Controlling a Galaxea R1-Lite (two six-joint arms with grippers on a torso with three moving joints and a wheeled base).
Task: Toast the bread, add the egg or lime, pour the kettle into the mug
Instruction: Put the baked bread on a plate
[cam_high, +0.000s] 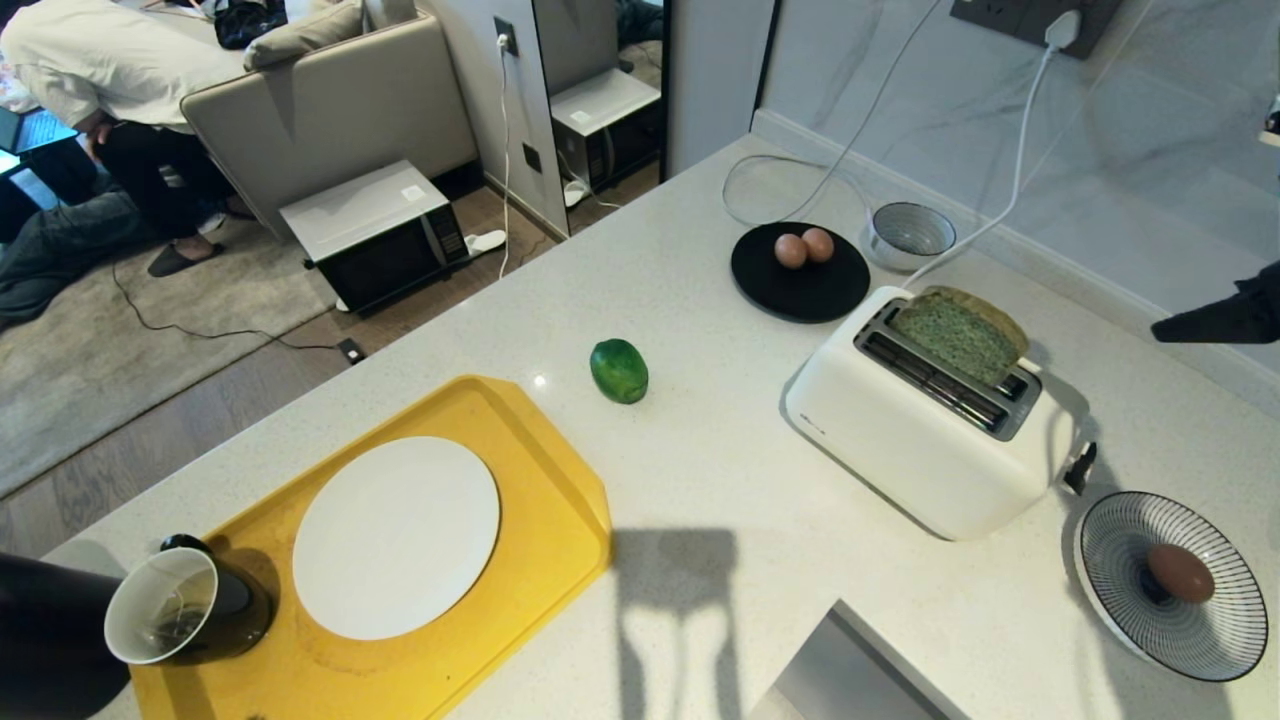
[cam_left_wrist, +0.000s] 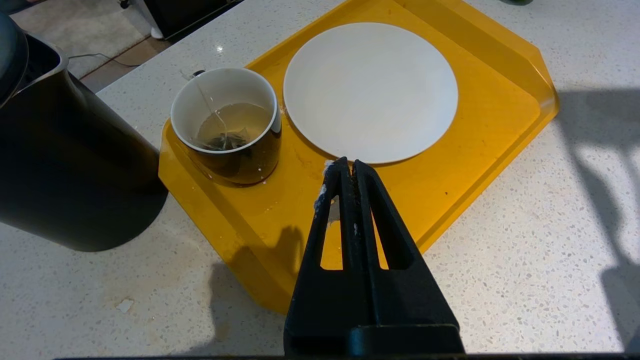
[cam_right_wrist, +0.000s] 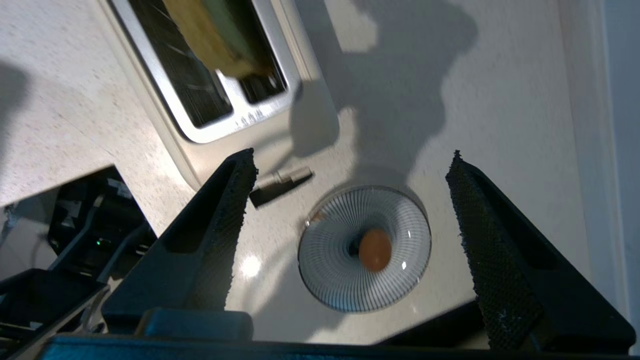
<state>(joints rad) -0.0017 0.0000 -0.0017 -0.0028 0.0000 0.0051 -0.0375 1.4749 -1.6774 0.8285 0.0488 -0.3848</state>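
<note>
The green bread (cam_high: 960, 335) stands tilted in the far slot of the white toaster (cam_high: 920, 430). The lime (cam_high: 619, 370) lies on the counter left of the toaster. Two eggs (cam_high: 803, 247) rest on a black plate, and one egg (cam_high: 1180, 572) sits in a striped bowl (cam_high: 1120, 560) near the right edge. The black kettle (cam_left_wrist: 65, 165) stands beside the mug (cam_left_wrist: 227, 125), which holds tea and a teabag. My left gripper (cam_left_wrist: 348, 165) hangs shut and empty over the yellow tray (cam_left_wrist: 450, 165). My right gripper (cam_right_wrist: 351, 157) is open and empty, high above the striped bowl's egg (cam_right_wrist: 375, 249).
A white plate (cam_high: 395, 535) lies on the tray. A small grey bowl (cam_high: 910, 232) and white cables sit at the back by the wall. The toaster lever (cam_high: 1080, 468) sticks out toward the striped bowl. A microwave, a sofa and a person are on the floor side beyond the counter's left edge.
</note>
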